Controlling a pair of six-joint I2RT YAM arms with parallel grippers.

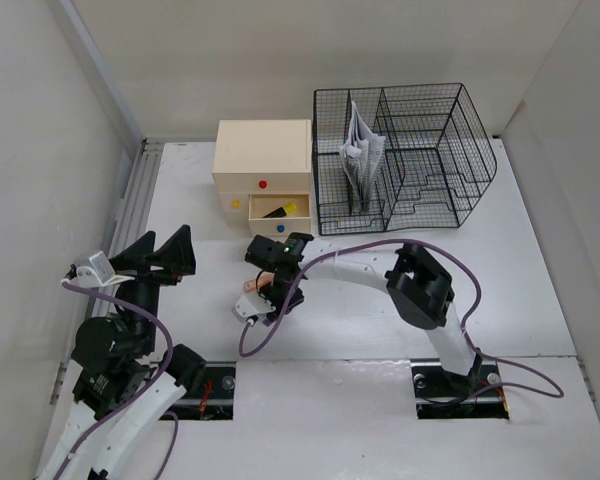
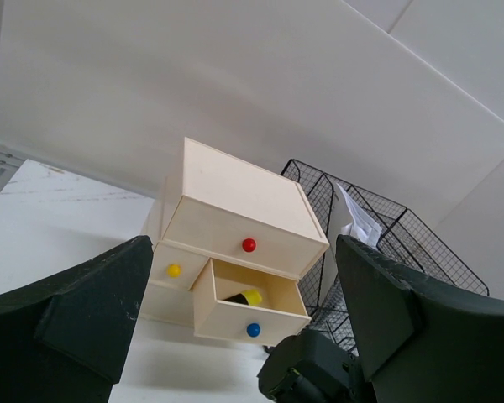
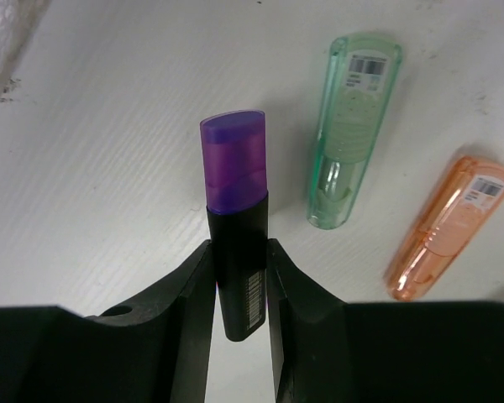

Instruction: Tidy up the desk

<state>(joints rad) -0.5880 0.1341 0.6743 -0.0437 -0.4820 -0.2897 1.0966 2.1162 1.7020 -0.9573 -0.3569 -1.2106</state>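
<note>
**A:** How far along is the tidying?

**B:** Early to middling, by the look of it. The right tool has its jaws pinching one purple highlighter by the black barrel, low over the desk, a little in front of the drawer box. It is not yet put away.

**A:** And what is already stowed?

**B:** The blue-knob drawer stands pulled out with one yellow-and-black item inside. One bundle of papers stands in the wire mesh rack.

**A:** What lies loose?

**B:** Two translucent pieces beside the highlighter: one green case and one orange case, near each other but apart. Whether they are markers or tape dispensers cannot be told. Those two, the held highlighter and probably closing the drawer are what is left.

**A:** The other arm?

**B:** The left tool hangs at the left of the desk, jaws spread wide, nothing in them.

**A:** Drawers?

**B:** Three: red, yellow and blue knobs. One box, one rack.
</note>
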